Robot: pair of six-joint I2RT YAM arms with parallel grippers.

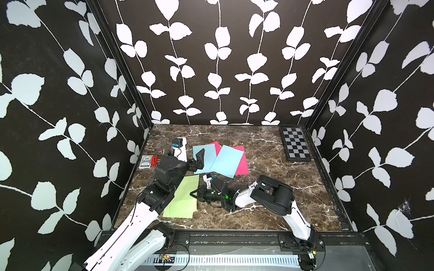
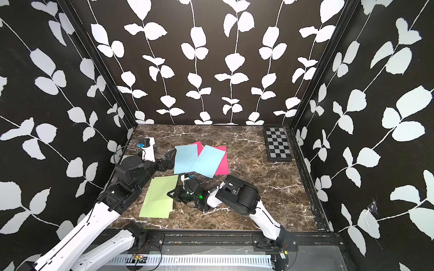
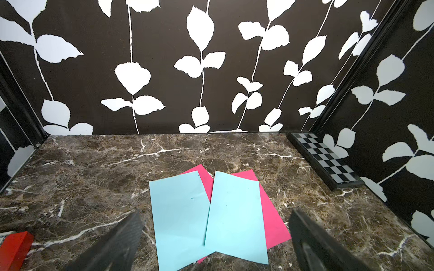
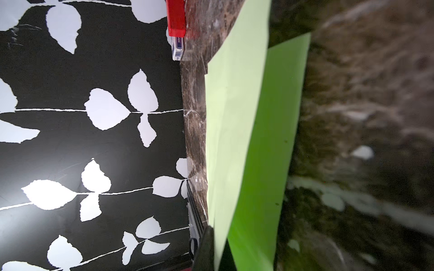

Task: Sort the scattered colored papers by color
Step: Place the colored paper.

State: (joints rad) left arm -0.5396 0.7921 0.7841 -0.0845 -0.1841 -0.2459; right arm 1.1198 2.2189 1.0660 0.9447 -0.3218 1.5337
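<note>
**My right gripper (image 1: pixel 195 195) pinches green paper; my left gripper (image 1: pixel 201 159) hangs open high above the table.**

My right jaws are pressed together on the edge of the pale green sheet (image 4: pixel 230 117). That edge is raised off a second green sheet (image 4: pixel 270 140) lying under it. Both greens sit on the marble table (image 1: pixel 270 176) toward its front, between my two arms. My left jaws are spread wide with nothing between them, high above the table, well clear of the light blue sheets (image 1: pixel 226 162). The two blues overlap at mid-table, on top of the pink sheets (image 1: pixel 242 164), which show at the far corners and along one side. The checkerboard (image 1: pixel 295 144) lies at the far corner, well apart. The card box (image 1: pixel 145 162) and red block (image 1: pixel 154 160) sit together by the opposite wall.
</note>
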